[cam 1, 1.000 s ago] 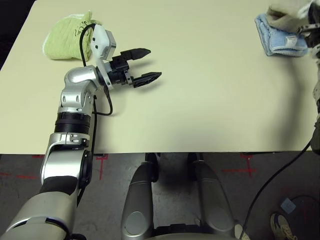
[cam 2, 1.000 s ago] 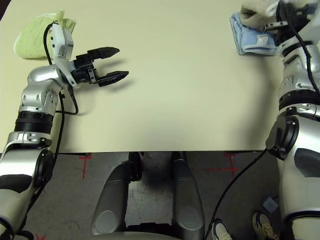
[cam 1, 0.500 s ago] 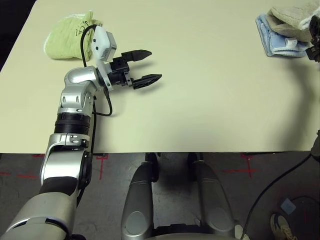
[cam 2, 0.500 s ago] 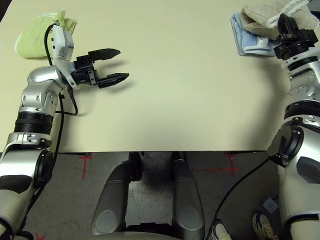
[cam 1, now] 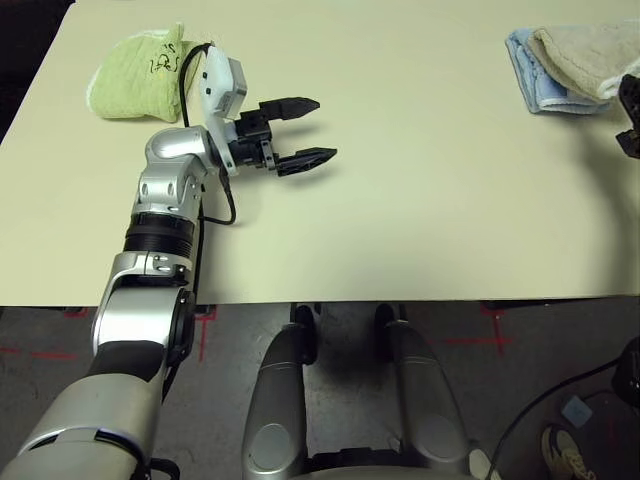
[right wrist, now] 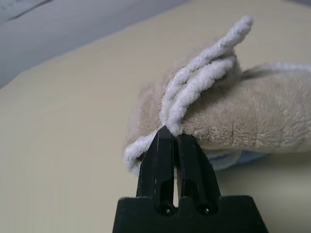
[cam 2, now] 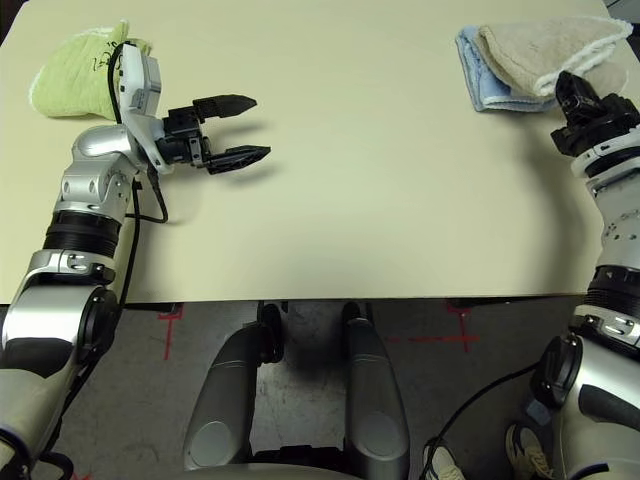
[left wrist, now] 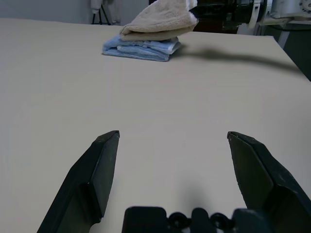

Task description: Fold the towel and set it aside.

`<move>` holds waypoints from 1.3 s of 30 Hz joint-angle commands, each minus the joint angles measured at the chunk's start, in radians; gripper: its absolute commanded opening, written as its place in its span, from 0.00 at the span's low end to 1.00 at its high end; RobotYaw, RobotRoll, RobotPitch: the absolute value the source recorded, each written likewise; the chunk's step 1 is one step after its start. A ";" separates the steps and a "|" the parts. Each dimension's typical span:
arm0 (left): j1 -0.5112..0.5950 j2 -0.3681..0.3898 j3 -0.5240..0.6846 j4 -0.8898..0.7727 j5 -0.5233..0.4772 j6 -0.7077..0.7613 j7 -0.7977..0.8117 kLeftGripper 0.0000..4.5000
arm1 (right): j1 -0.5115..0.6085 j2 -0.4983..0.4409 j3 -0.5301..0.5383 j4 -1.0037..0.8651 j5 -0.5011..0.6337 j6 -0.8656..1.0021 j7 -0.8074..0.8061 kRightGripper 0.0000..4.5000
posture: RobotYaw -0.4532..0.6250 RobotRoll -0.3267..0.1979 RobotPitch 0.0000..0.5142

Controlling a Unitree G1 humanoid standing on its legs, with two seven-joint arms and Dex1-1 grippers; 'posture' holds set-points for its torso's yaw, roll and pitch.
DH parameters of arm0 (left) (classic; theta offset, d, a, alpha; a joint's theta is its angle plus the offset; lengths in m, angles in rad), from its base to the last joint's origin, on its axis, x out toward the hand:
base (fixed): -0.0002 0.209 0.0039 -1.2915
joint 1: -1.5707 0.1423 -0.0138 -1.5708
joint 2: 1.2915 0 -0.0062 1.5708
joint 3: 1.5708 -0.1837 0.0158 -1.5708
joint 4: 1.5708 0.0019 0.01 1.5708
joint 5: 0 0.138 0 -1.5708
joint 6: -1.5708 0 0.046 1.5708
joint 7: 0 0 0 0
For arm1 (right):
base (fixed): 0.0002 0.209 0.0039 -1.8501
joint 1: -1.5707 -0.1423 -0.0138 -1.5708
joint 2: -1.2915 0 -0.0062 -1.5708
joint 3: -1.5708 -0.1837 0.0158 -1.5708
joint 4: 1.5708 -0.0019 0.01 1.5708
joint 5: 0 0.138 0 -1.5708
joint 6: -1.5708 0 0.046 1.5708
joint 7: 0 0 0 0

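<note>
At the counter's [cam 1: 400, 200] far right corner, the folded beige towel [cam 2: 545, 48] lies on top of a folded blue towel [cam 2: 478, 80], its white edging toward the robot. Your right claw [cam 2: 575, 95] sits just in front of that stack with its two black fingers pressed together; in its wrist view the tips line up with the towel's edging, which is pinched between them. Your left claw [cam 1: 305, 128] hovers over the left half of the counter, spread wide and empty, pointing toward the right side. A folded green towel [cam 1: 135, 72] rests at the far left corner, just behind the left wrist. The task looks all but finished, so the step in hand is probably laying the beige towel down on the blue one: when you let go and draw the right arm back, keep it level and slow, and watch that the edging does not drag with it and pull the fold open or shift the stack. The counter is plain, pale cream and bare between the towels. Below its near edge you see a grey floor with red tape marks.
</note>
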 commanded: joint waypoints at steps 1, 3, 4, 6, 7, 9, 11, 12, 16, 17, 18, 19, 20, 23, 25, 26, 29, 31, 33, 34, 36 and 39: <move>0.004 -0.003 -0.012 -0.016 -0.006 0.007 -0.016 1.00 | -0.001 0.009 -0.022 -0.022 0.035 0.072 -0.056 0.01 | 0.37 0.62 0.71; 0.008 -0.005 -0.012 -0.027 -0.008 0.013 -0.015 1.00 | -0.030 0.011 -0.011 -0.001 0.030 0.087 -0.085 0.01 | 0.37 0.62 0.71; 0.009 -0.006 -0.012 -0.030 -0.009 0.015 -0.015 1.00 | -0.040 0.013 -0.009 0.007 0.028 0.093 -0.096 0.01 | 0.37 0.62 0.71; 0.011 -0.007 -0.012 -0.038 -0.009 0.019 -0.015 1.00 | -0.062 0.004 0.008 0.035 0.018 0.137 -0.113 0.01 | 0.38 0.62 0.71; 0.011 -0.006 -0.012 -0.041 -0.009 0.022 -0.016 1.00 | -0.077 0.001 0.004 0.056 0.024 0.171 -0.130 0.01 | 0.38 0.62 0.71; 0.010 -0.002 -0.010 -0.044 -0.009 0.024 -0.018 1.00 | -0.103 -0.006 -0.014 0.098 0.028 0.195 -0.151 0.01 | 0.39 0.62 0.71; 0.010 0.002 -0.010 -0.045 -0.009 0.026 -0.020 1.00 | -0.115 -0.011 -0.022 0.115 0.030 0.208 -0.152 0.01 | 0.39 0.62 0.71; 0.009 0.004 -0.009 -0.044 -0.008 0.026 -0.021 1.00 | -0.120 -0.012 -0.024 0.118 0.032 0.210 -0.151 0.01 | 0.39 0.62 0.71; 0.010 0.009 -0.011 -0.046 -0.007 0.029 -0.024 1.00 | -0.133 -0.005 -0.021 0.114 0.033 0.199 -0.149 0.01 | 0.39 0.62 0.70; 0.011 0.009 -0.011 -0.047 -0.007 0.031 -0.026 1.00 | -0.138 -0.002 -0.019 0.117 0.030 0.187 -0.145 0.01 | 0.39 0.62 0.71; 0.011 0.009 -0.012 -0.049 -0.007 0.032 -0.027 1.00 | -0.143 0.000 -0.019 0.126 0.028 0.177 -0.142 0.01 | 0.39 0.62 0.71; 0.011 0.009 -0.013 -0.050 -0.007 0.033 -0.028 1.00 | -0.146 0.000 -0.017 0.134 0.025 0.172 -0.139 0.01 | 0.39 0.62 0.71; 0.011 0.009 -0.014 -0.051 -0.006 0.034 -0.030 1.00 | -0.145 0.002 -0.015 0.136 0.026 0.171 -0.134 0.01 | 0.40 0.62 0.71; 0.011 0.010 -0.014 -0.055 -0.005 0.037 -0.031 1.00 | -0.143 0.006 -0.019 0.139 0.031 0.166 -0.130 0.01 | 0.40 0.62 0.71; 0.013 0.013 -0.015 -0.056 -0.005 0.039 -0.034 1.00 | -0.139 0.010 -0.031 0.128 0.049 0.173 -0.123 0.01 | 0.40 0.62 0.70; 0.014 0.015 -0.015 -0.056 -0.004 0.040 -0.037 1.00 | -0.136 0.013 -0.043 0.110 0.074 0.198 -0.120 0.07 | 0.40 0.62 0.70; 0.010 0.019 -0.015 -0.051 -0.004 0.043 -0.042 1.00 | -0.121 0.008 -0.062 0.054 0.154 0.286 -0.082 0.27 | 0.39 0.62 0.70; 0.004 0.020 -0.015 -0.044 -0.004 0.045 -0.045 1.00 | -0.095 -0.009 -0.052 -0.006 0.219 0.372 -0.017 0.44 | 0.39 0.62 0.70; -0.003 0.024 -0.017 -0.037 -0.005 0.058 -0.053 1.00 | -0.063 -0.038 -0.014 -0.061 0.235 0.425 0.044 0.60 | 0.39 0.62 0.70; -0.007 0.026 -0.016 -0.034 -0.007 0.067 -0.057 1.00 | -0.051 -0.055 0.004 -0.075 0.235 0.444 0.068 0.69 | 0.38 0.62 0.70; -0.012 0.029 -0.014 -0.030 -0.010 0.079 -0.059 1.00 | -0.042 -0.085 0.031 -0.082 0.227 0.468 0.103 0.86 | 0.38 0.62 0.70; -0.015 0.031 -0.011 -0.027 -0.009 0.083 -0.058 1.00 | -0.056 -0.123 0.054 -0.062 0.220 0.496 0.137 1.00 | 0.39 0.62 0.70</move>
